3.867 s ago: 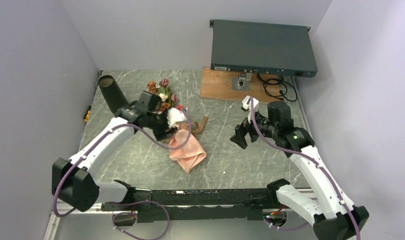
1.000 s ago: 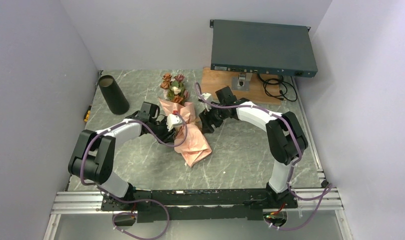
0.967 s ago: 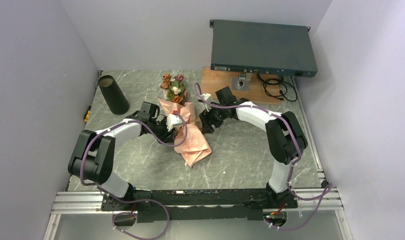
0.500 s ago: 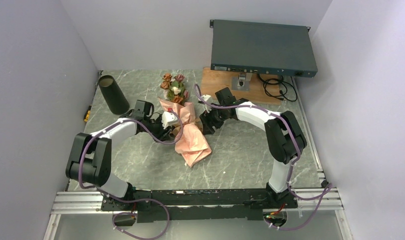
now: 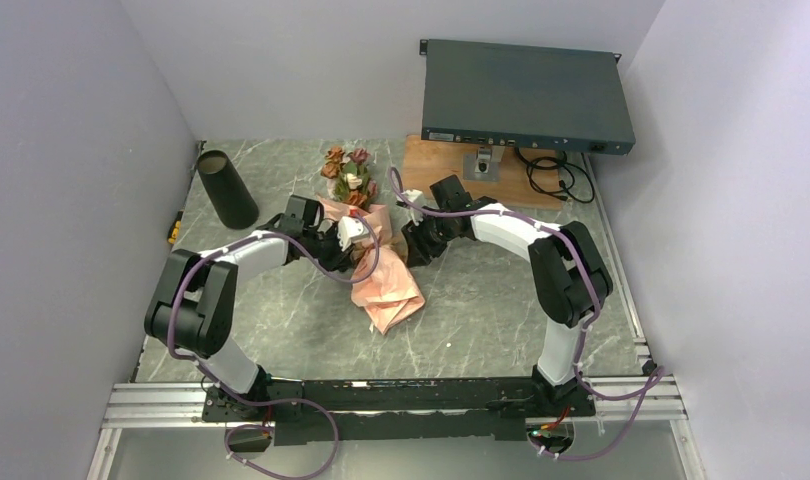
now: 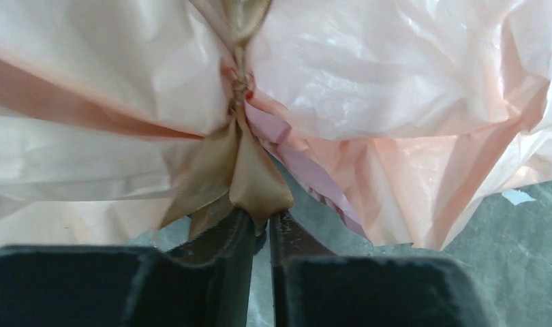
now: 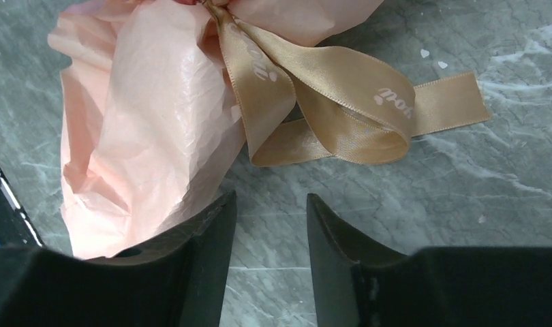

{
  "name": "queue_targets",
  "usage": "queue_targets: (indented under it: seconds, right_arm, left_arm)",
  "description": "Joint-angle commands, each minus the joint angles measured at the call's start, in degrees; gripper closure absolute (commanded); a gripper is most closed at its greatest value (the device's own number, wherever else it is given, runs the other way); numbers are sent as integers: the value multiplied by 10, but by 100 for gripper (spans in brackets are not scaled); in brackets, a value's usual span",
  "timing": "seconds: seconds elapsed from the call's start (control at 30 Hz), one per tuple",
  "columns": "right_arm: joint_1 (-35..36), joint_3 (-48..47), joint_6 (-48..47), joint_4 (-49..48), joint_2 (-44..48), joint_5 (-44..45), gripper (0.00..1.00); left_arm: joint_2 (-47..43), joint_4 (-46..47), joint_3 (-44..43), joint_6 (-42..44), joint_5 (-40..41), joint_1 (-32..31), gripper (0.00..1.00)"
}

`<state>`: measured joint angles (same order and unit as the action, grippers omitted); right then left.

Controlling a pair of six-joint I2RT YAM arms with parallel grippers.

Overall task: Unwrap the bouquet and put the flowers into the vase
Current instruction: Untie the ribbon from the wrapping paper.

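Note:
The bouquet lies in the middle of the table in crinkled salmon-pink paper. Its flowers, pink, cream and rust roses, point toward the back. A tan ribbon is tied round the paper. My left gripper is at the bouquet's left side, shut on one ribbon tail. My right gripper stands open at the bouquet's right side, low over the table. The ribbon's loops lie just ahead of its fingers, untouched. The black vase stands at the back left, apart from both arms.
A dark grey rack box sits at the back right over a wooden board, with black cables beside it. A small yellow object lies at the table's left edge. Walls close in on both sides.
My left gripper has moved back in against the bouquet and closed on the ribbon tail. The right gripper has come down and across to the bouquet and its jaws have narrowed somewhat.

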<state>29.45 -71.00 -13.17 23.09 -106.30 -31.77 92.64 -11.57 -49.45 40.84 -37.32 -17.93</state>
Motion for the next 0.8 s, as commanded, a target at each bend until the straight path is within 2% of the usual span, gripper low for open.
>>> queue_targets:
  seconds: [0.0,0.07,0.13,0.17,0.2,0.27,0.47,0.6,0.77]
  right_arm:
    - [-1,-7,-3,-3,-6,-9,61]
    - [-1,-9,-4,4,-8,-8,74]
    - [-1,-11,-1,10,-10,-6,88]
    - [-1,-11,1,13,-11,-6,98]
    - [-1,-11,3,14,-11,-6,100]
    - [-1,-6,9,10,-7,-6,100]
    - [0,3,19,2,4,-9,100]
    - [0,3,17,1,10,-10,100]
    - [0,-1,14,4,18,-12,99]
  left_arm:
    - [-26,-9,-38,-4,-19,1,88]
    - [-42,-33,-48,-4,-26,5,99]
    - [-51,-77,-68,6,-37,13,100]
    - [-52,-103,-80,18,-43,18,100]
    - [-52,-128,-92,28,-47,25,100]
    - [-48,-176,-122,53,-59,43,100]
    - [-40,-283,-178,146,-72,84,84]
    - [-52,-294,-179,177,-74,94,80]
    - [-72,-283,-158,171,-69,104,77]
